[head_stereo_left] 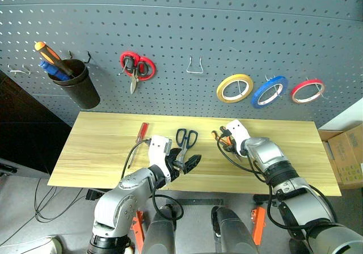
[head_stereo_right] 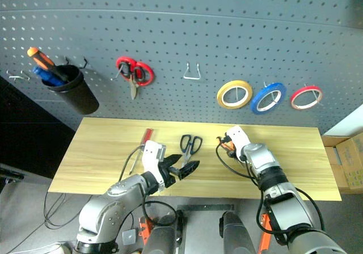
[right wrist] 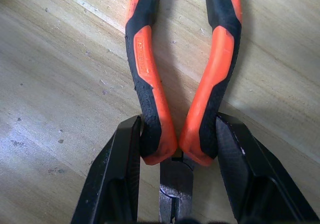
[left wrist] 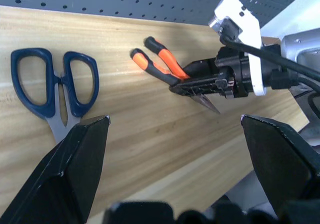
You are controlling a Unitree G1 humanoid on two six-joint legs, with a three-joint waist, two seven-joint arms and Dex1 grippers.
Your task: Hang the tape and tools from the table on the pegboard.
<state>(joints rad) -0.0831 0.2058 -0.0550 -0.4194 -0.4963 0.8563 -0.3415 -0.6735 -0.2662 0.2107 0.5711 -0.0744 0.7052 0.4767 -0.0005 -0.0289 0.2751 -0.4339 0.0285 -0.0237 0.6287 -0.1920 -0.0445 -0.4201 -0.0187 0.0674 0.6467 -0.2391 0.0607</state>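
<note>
Snugly, black right hand (right wrist: 175,179) pinches rubbery orange-black pliers (right wrist: 182,84).

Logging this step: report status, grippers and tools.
Left gripper open, empty, near the scissors. Right gripper shut on the pliers, still on the table. Blue tape already on the pegboard. No obstruction.

Light yellowish plank worktop (head_stereo_left: 102,152), visible wood grain. Dark grey pegboard (head_stereo_left: 181,33), regular grid of small holes. Small pliers (right wrist: 180,84): orange-and-black handles. Long-bladed steel scissors (left wrist: 57,86): dark blue handles. Ring-shaped tape rolls on the pegboard: yellow (head_stereo_left: 234,88), blue (head_stereo_left: 269,91), red (head_stereo_left: 307,90). Hanging scissors (head_stereo_left: 136,67): red handles.
</note>
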